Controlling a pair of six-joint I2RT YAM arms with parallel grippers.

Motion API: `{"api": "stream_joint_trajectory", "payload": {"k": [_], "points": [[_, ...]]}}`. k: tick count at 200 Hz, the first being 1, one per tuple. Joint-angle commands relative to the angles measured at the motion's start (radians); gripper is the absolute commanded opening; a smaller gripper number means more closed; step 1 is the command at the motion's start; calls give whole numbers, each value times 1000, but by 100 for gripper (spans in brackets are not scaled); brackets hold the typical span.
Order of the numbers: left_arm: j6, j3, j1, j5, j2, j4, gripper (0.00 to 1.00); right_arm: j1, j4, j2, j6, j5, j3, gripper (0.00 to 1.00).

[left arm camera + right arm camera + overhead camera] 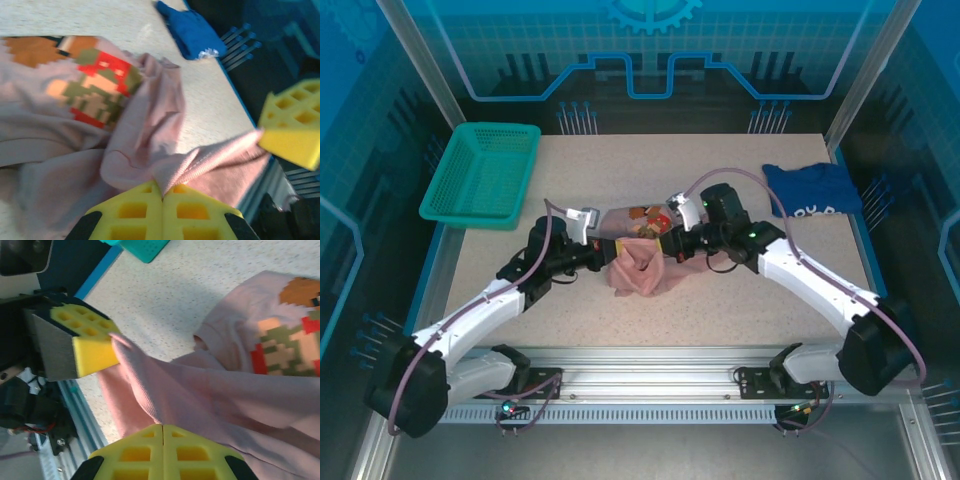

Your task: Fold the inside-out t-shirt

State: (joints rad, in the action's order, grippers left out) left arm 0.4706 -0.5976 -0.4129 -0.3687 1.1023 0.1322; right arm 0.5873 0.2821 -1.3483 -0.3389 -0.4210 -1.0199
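At the table's centre, I found the inside-out t-shirt lying as a crumpled pink heap, not flat. A pixel-style print patch showed at its 12 o'clock side.

The left gripper sat at the heap's 9 o'clock edge. On its wrist camera the yellow pads were pressed together, with a ribbed hem of pink cloth caught at the seam between them. The right gripper sat at about 2 o'clock of the heap. Its pads were likewise pressed together, pinching a fold of the same cloth. A taut band of fabric ran between the two grips.

A teal basket stood at 10 o'clock from the shirt, well apart. A dark blue shirt lay at 2 o'clock near the table edge, untouched.

Progress, in my judgement, was early. No clean fold line was visible, sleeves and body were bunched together, and I could not tell which face of the cloth was outward. Remaining work: spread the garment flat, square the edges, then make the folds. The risk I noted was that both grips sat close together on bunched fabric, so pulling apart might tighten the tangle.
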Motion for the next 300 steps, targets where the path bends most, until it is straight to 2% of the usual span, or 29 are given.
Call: {"api": "stream_joint_trajectory", "payload": {"k": [1,11,27,39,61,83,104,138,201,256,269,300], "points": [[5,4,20,135,20,-56,6,41,-157,-77,-123,-36,-2,0],[-3,0,20,181,22,-89,9,53,-189,-114,-158,-32,-15,0],[-18,-7,20,227,15,-141,20,67,-243,-162,-210,-26,-28,0],[-31,-8,19,252,-1,-180,33,73,-277,-186,-238,-24,-35,0],[-38,-10,-9,327,-43,-263,46,77,-297,-214,-262,-19,-53,0],[-38,-20,-88,441,-84,-345,52,77,-301,-228,-265,-16,-63,0],[-19,-38,-151,459,-86,-365,48,74,-296,-230,-259,-13,-65,0],[-7,-74,-190,375,13,-306,38,61,-290,-220,-256,-13,-59,0],[-105,-168,-194,339,208,-285,42,42,-279,-192,-244,-9,-41,0],[-120,-148,-195,347,260,-255,43,24,-273,-182,-239,-8,-35,0],[-124,-141,-196,342,264,-247,39,19,-273,-183,-240,-10,-33,0],[-126,-136,-196,324,256,-236,22,10,-270,-176,-236,-7,-30,0]]}}
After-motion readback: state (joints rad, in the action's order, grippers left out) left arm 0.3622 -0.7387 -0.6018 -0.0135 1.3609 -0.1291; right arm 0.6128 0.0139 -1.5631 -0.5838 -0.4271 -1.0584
